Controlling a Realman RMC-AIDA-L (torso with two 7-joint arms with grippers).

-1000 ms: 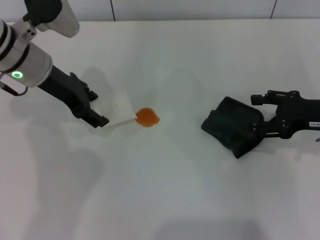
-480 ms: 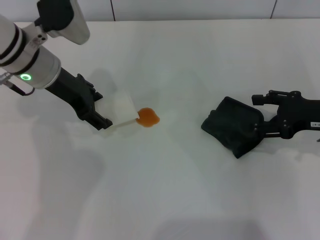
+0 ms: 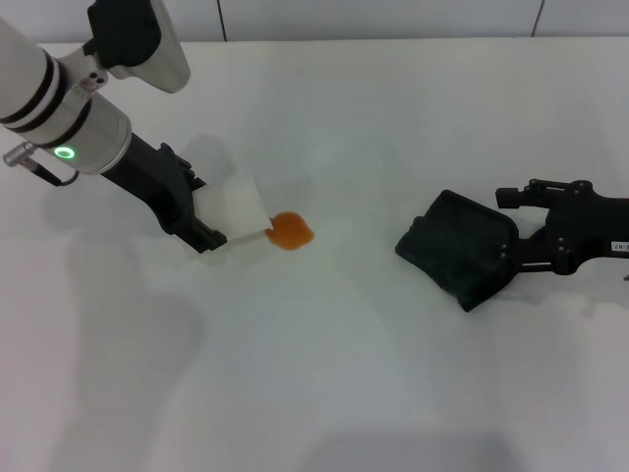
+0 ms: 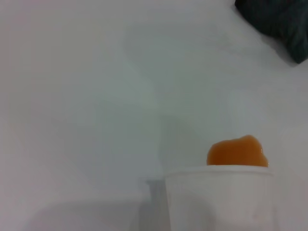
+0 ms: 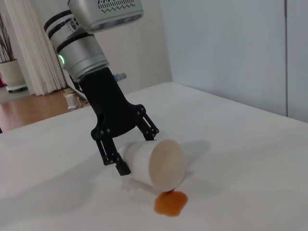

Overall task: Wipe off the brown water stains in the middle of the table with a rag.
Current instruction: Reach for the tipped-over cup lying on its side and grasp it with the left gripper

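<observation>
**Tipped cup at the blot, rag lying off to the right**

Head view: the left gripper (image 3: 211, 231) reaches in from the upper left and holds a white cup (image 3: 239, 209) tipped over on its side, its mouth turned toward the brown water stains (image 3: 290, 231). The blot is small, orange-brown and roundish, lying on the table (image 3: 324, 374) just beside the cup's rim, left of the middle of the picture. Well apart to the right lies the rag (image 3: 459, 246), a dark crumpled cloth resting on the tabletop. The right gripper (image 3: 511, 254) comes in from the right edge and meets the rag's right side; its fingers are open at the cloth's edge, one black finger above it and one against it.

Left wrist view: the cup's (image 4: 219, 199) white wall fills the lower part, with the blot (image 4: 237, 152) showing just past its rim. A corner of the dark rag (image 4: 279, 21) shows far off at the edge. This arm's own fingers do not show here.

Right wrist view: the left gripper (image 5: 115, 161) is seen from across the table, its black fingers (image 5: 109, 153) closed around the outside of the tilted cup (image 5: 156, 163). The open mouth faces the camera and leans down, and the blot (image 5: 171, 203) lies on the table (image 5: 250, 159) directly under the rim, touching or nearly touching it
</observation>
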